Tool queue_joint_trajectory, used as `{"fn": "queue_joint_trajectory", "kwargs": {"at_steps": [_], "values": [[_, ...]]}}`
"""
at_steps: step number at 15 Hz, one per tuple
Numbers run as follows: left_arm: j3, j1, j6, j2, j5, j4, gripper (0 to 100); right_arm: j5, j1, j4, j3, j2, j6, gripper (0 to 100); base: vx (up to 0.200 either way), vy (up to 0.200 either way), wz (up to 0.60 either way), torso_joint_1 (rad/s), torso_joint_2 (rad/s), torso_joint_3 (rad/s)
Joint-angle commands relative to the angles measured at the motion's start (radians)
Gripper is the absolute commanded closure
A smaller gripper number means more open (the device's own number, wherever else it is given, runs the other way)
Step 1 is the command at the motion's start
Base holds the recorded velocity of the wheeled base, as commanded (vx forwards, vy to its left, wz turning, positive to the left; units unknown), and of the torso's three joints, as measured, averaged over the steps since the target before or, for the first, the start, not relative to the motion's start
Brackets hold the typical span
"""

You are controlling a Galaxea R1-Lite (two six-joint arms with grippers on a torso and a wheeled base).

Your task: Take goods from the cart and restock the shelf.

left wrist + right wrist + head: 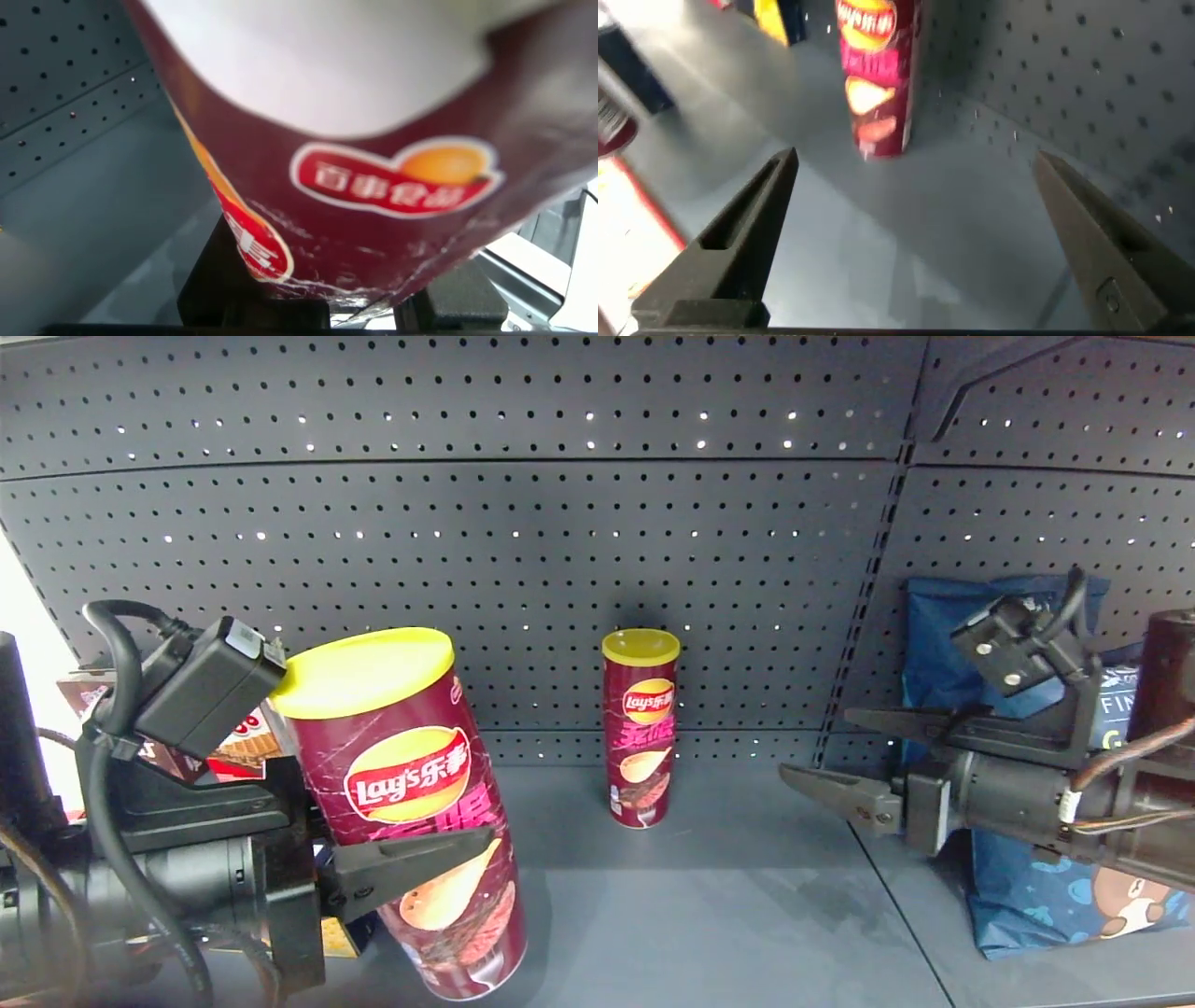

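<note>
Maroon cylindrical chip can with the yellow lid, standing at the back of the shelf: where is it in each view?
Head view: standing maroon can at centre, by the perforated back panel.
Left wrist view: a different can, the held maroon can, close up.
Right wrist view: standing maroon can ahead of the open right gripper.
Shared landmark: the perforated back panel.

So the shelf (728,905) is a dark grey metal deck with a pegboard (523,551) back wall. Taking the middle of the deck as the clock's centre, one can (640,739) stands upright at 12 o'clock, close to the pegboard, yellow lid on top. Over at 3 o'clock, past the seam between the shelf sections, a blue bag (934,663) leans on the back wall. At 9 o'clock there are a few boxes (238,747), mostly hidden.
</note>
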Motion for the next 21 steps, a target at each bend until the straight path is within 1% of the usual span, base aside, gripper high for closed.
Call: {"fn": "queue_joint_trajectory", "kwargs": {"at_steps": [1, 3, 4, 6, 7, 8, 9, 13, 17, 21], "values": [[0.002, 0.000, 0.000, 0.015, 0.000, -0.002, 100, 0.010, -0.010, -0.131, -0.017, 0.190, -0.001, 0, 0.000, 0.000, 0.00, 0.000, 0.00, 0.000], [0.002, 0.000, 0.000, 0.017, 0.000, 0.000, 100, 0.079, -0.013, -0.201, -0.054, 0.254, -0.001, 0, 0.000, 0.000, 0.00, 0.000, 0.00, 0.000], [-0.001, 0.002, 0.000, 0.020, 0.000, -0.002, 100, 0.143, -0.028, -0.230, -0.078, 0.286, -0.001, 0, 0.000, 0.000, 0.00, 0.000, 0.00, 0.000], [-0.001, 0.002, 0.000, 0.029, 0.000, -0.003, 100, 0.179, -0.039, -0.261, -0.095, 0.323, -0.001, 0, 0.000, 0.000, 0.00, 0.000, 0.00, 0.000], [-0.004, 0.002, 0.000, 0.040, 0.000, -0.005, 100, 0.237, -0.061, -0.312, -0.106, 0.371, 0.001, 0, 0.000, 0.000, 0.00, 0.000, 0.00, 0.000], [-0.006, 0.002, 0.001, 0.041, 0.000, -0.006, 100, 0.278, -0.071, -0.333, -0.115, 0.394, 0.001, 0, 0.000, 0.000, 0.00, 0.000, 0.00, 0.000], [-0.007, 0.002, 0.001, 0.043, -0.001, -0.005, 100, 0.300, -0.076, -0.348, -0.123, 0.417, 0.001, 0, 0.000, 0.000, 0.00, 0.000, 0.00, 0.000], [-0.004, 0.002, 0.001, 0.049, -0.003, -0.006, 100, 0.314, -0.068, -0.399, -0.194, 0.518, 0.001, 0, 0.000, 0.000, 0.00, 0.000, 0.00, 0.000], [0.000, 0.003, 0.001, 0.047, -0.001, -0.006, 100, 0.383, -0.064, -0.447, -0.243, 0.598, -0.001, 0, 0.000, 0.000, 0.00, 0.000, 0.00, 0.000], [0.000, 0.003, 0.001, 0.047, -0.003, -0.006, 100, 0.404, -0.058, -0.448, -0.266, 0.621, -0.001, 0, 0.000, 0.000, 0.00, 0.000, 0.00, 0.000]]}}
